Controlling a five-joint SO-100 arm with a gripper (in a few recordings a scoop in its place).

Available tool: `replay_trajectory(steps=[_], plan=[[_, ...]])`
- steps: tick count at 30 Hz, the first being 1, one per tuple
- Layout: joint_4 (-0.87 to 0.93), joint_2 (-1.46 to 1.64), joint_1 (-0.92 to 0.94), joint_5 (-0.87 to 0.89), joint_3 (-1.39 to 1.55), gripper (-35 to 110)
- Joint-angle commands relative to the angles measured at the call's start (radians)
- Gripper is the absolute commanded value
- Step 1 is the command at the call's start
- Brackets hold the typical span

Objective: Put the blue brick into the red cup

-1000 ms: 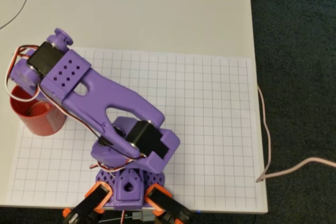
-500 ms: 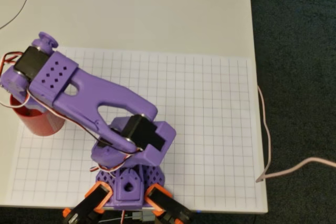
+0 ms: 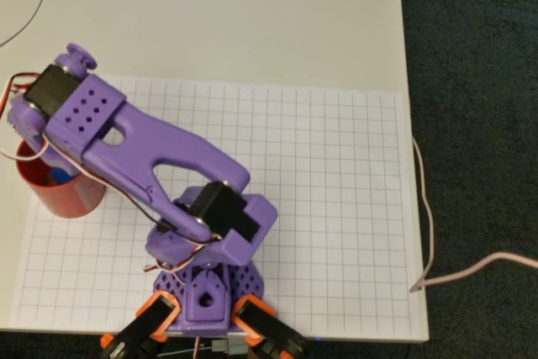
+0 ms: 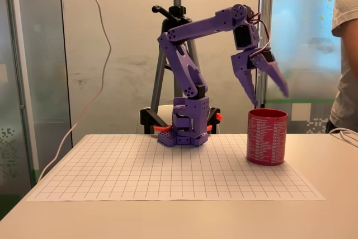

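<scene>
Hanging just above the red cup (image 4: 267,137), the gripper (image 4: 270,98) has its jaws spread apart and empty; the blue brick (image 3: 59,176) lies inside the cup.

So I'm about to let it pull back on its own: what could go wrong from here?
The open pincer hangs just above the red cup, so a low or sideways retreat might clip the rim and tip it. The cup sits at the grid mat's left edge in the overhead view; a knock could spill the blue brick inside.
</scene>
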Motion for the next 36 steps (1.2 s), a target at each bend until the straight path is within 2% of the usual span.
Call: replay_trajectory(steps=[1,5,6,7,8,9,24,27,32,36], plan=[[0.014,0.006,-0.011,0.003,-0.037,63],[0.014,0.003,-0.008,-0.006,-0.035,62],[0.014,0.000,-0.006,-0.023,-0.038,57],[0.014,-0.003,-0.011,-0.051,-0.040,47],[0.006,-0.009,-0.023,-0.109,-0.043,17],[0.011,-0.015,-0.029,-0.143,-0.051,0],[-0.055,0.035,0.017,-0.156,-0.025,0],[-0.186,0.054,0.189,-0.175,0.025,0],[-0.491,0.049,0.621,-0.126,0.109,0],[-0.572,0.091,0.900,-0.075,0.058,0]])
